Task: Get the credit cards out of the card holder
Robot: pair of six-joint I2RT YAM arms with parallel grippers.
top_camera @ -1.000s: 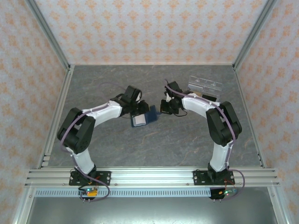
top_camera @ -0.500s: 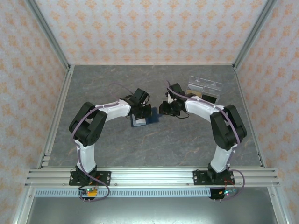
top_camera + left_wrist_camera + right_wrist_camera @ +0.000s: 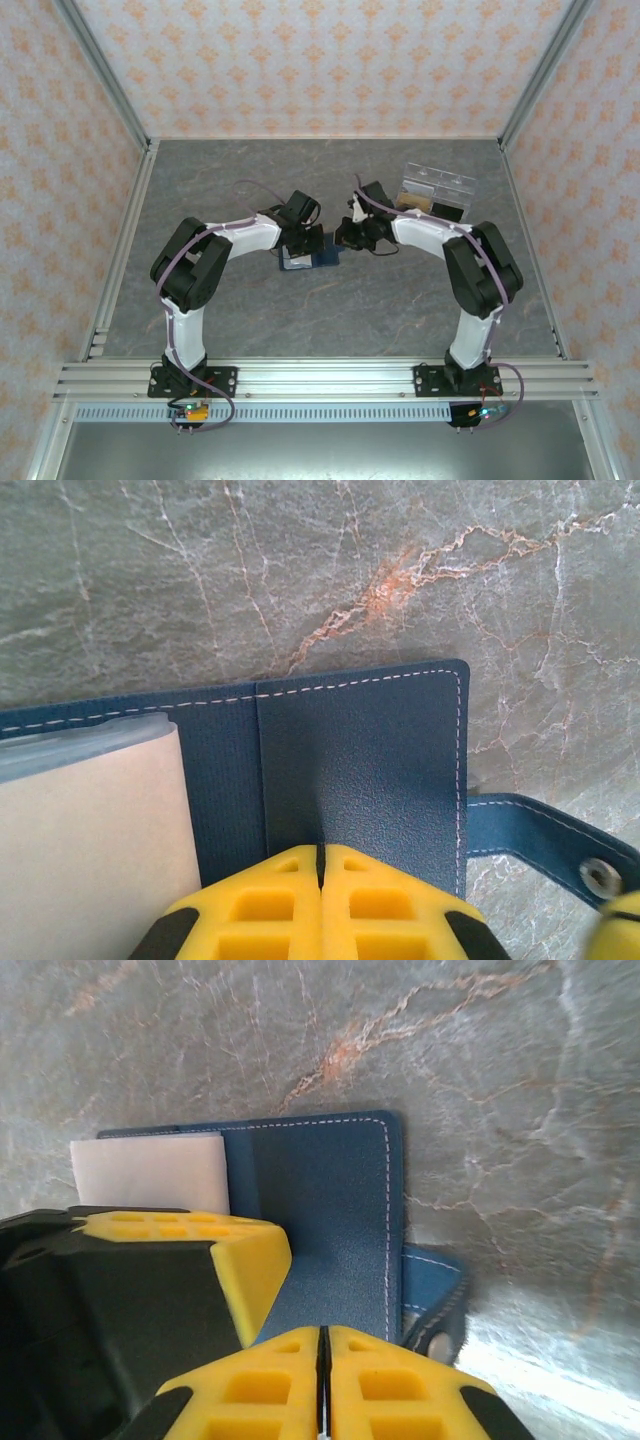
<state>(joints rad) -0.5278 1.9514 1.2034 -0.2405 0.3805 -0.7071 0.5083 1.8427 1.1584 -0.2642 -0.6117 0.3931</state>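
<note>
Pinning the card holder (image 3: 360, 750) open on the table (image 3: 300, 570), by the look of it. The left gripper (image 3: 321, 865) is clenched, fingers pressed together with nothing between them, tips down on the holder's bare panel just beside the fold. Same for the right gripper (image 3: 322, 1345): clamped together, empty as far as I can see, over that panel's outer edge next to the snap tab (image 3: 435, 1305).

For the credit cards (image 3: 90, 830), one pale face shows in the holder's other panel, the one away from the tab. Can't tell how many are stacked there. None out yet, I'd judge.

Key geometry: the card panel is across the fold from both sets of tips, on the left arm's side of the holder. The left gripper is nearer. From the right gripper the card lies past the left gripper's body, so that path looks blocked. The open holder's long axis runs arm to arm. The card's outline is partly covered, so its axis is unclear. Either gripper must open before any pinch.
</note>
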